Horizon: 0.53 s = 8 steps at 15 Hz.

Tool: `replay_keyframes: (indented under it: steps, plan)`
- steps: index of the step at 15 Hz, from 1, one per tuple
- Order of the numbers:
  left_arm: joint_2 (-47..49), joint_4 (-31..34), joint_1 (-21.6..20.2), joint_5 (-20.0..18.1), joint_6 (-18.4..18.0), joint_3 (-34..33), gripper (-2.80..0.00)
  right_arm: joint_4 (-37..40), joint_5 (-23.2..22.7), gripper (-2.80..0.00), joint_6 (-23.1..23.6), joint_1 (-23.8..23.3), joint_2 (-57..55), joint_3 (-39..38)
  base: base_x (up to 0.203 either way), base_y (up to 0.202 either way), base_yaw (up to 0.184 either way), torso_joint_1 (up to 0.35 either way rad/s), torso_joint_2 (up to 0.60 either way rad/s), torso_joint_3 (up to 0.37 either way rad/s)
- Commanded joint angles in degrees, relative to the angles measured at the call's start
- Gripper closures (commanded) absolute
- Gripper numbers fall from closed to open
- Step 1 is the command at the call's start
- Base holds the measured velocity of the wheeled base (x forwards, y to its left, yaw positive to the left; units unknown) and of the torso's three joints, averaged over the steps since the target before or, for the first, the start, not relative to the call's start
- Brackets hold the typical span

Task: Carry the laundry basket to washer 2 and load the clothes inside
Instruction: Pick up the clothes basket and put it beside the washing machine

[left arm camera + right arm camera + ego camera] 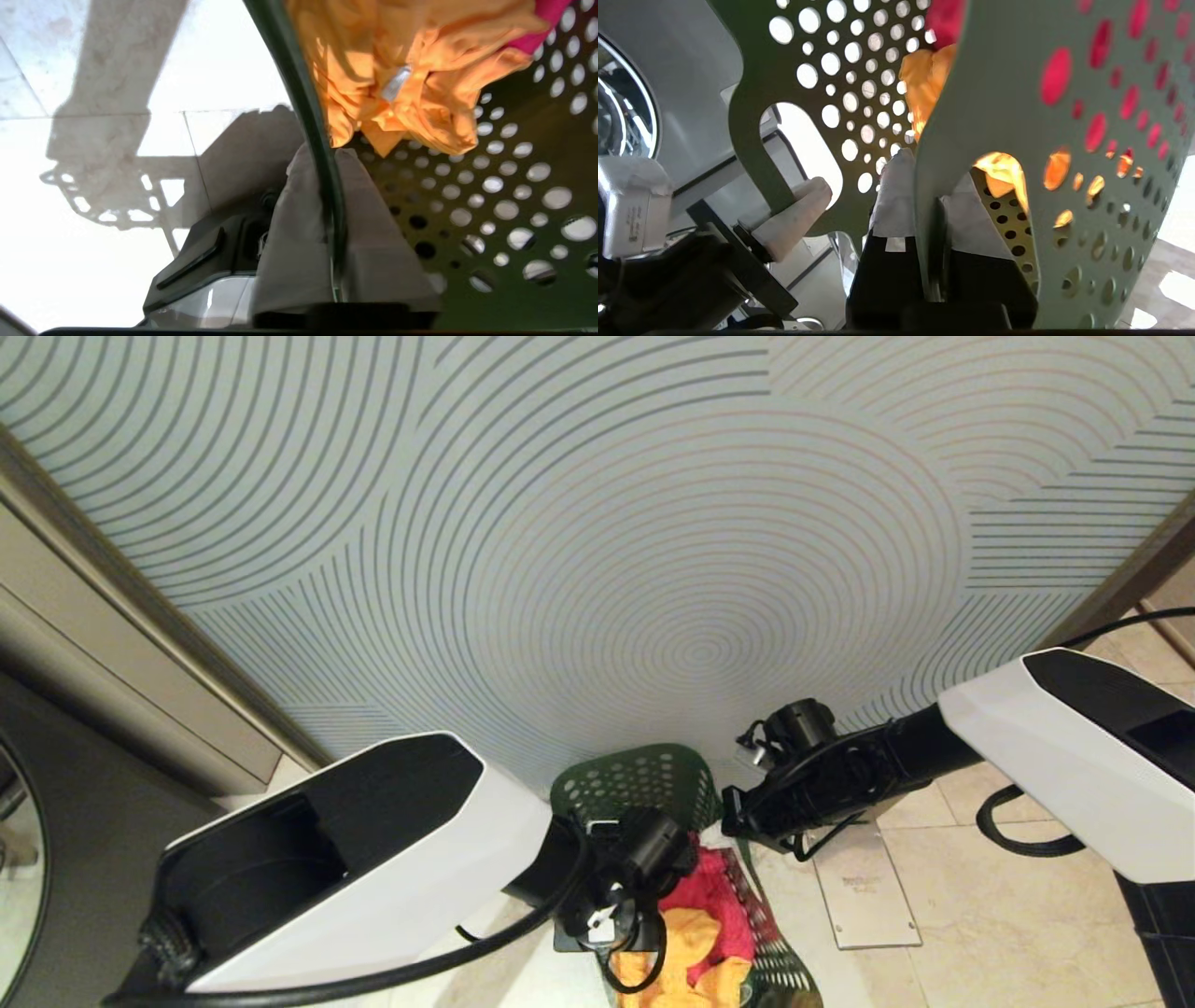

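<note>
Step in hand: two-arm grasp of the dark green perforated plastic laundry basket (644,784), prior to lift and carry. Basket sits on the pale tiled floor (980,896) at lower centre of the head view, below a wall w/ concentric-line pattern.

Left gripper (334,186): clenched on the basket rim, one pad each side of the wall, in the left wrist view's lower centre. Right gripper (931,186): clenched likewise on the opposite wall, beside an oval cut-out handle.

Contents: bright yellow soft garment (686,952) and pink-red garment (714,896), both inside the basket.

Procedure (judgement):
- Raise both arms together, equal rate; thin rim will likely flex or slip if one side leads.
- Keep basket level so clothes stay in.
- Hold grip pressure constant during base travel.

A chrome-ringed round washer door (626,107) shows at that view's upper left; no. label not visible.
</note>
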<state>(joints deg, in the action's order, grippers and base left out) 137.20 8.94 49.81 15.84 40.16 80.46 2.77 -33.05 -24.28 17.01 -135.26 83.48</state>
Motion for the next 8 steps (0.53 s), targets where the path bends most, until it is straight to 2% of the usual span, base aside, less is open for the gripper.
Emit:
replay_keyframes:
  steps: [1, 8]
  plan:
    - [-0.5, 0.0, 0.0, -0.9, 1.1, 1.0, 0.0, 0.0, -0.4, 0.0, -0.2, 0.1, 0.4, -0.1, 0.0, 0.0, 0.0, 0.0, 0.0, 0.0]
    - [-2.2, 2.6, 0.2, -2.3, 2.4, 3.4, 0.0, 0.0, -0.4, 0.0, -1.3, 0.9, 2.4, -0.6, 0.0, 0.0, 0.0, 0.0, 0.0, 0.0]
